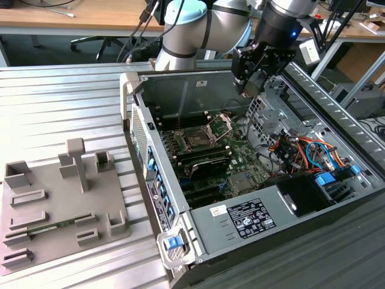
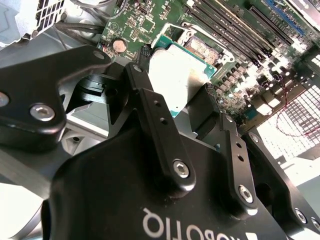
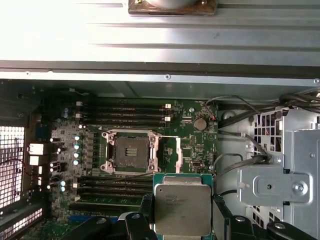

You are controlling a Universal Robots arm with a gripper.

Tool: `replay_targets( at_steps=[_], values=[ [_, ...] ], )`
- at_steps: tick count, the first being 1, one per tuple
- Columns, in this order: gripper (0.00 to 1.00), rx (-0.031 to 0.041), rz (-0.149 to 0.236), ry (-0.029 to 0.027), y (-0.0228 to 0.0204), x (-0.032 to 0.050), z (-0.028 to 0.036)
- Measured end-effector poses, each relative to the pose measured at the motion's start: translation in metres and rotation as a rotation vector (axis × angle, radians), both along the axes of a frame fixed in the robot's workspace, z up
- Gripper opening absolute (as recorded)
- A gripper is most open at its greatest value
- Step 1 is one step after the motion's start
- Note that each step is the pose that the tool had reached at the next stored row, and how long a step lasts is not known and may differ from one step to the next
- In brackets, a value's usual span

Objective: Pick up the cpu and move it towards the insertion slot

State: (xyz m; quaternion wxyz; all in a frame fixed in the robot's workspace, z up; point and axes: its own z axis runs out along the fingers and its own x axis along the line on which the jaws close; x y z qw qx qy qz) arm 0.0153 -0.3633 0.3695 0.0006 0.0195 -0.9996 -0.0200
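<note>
The cpu (image 3: 182,207), a flat square chip with a silvery top and green edge, is clamped between my black fingers (image 3: 145,206); it shows bright white in the second wrist view (image 2: 172,75). My gripper (image 1: 248,90) is shut on it and hangs above the open computer case, high over the board and toward the exterior view's right of the socket. The insertion slot (image 1: 195,139) has a dark centre and a shiny metal frame folded open. In the first wrist view the insertion slot (image 3: 129,152) lies on the green board just beyond the held chip.
Long black memory slots (image 3: 125,112) run along both sides of the socket. Cables (image 1: 301,150) and a metal drive cage (image 3: 272,182) crowd the case on the exterior view's right. A grey plastic tray (image 1: 60,205) lies on the ribbed table at the left.
</note>
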Motion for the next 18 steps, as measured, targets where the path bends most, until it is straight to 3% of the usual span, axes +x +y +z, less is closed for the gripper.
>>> replay_targets(
  at_steps=[18],
  values=[
    [0.55,-0.0001,0.000,0.0000,0.0018,-0.0041,-0.0066]
  ],
)
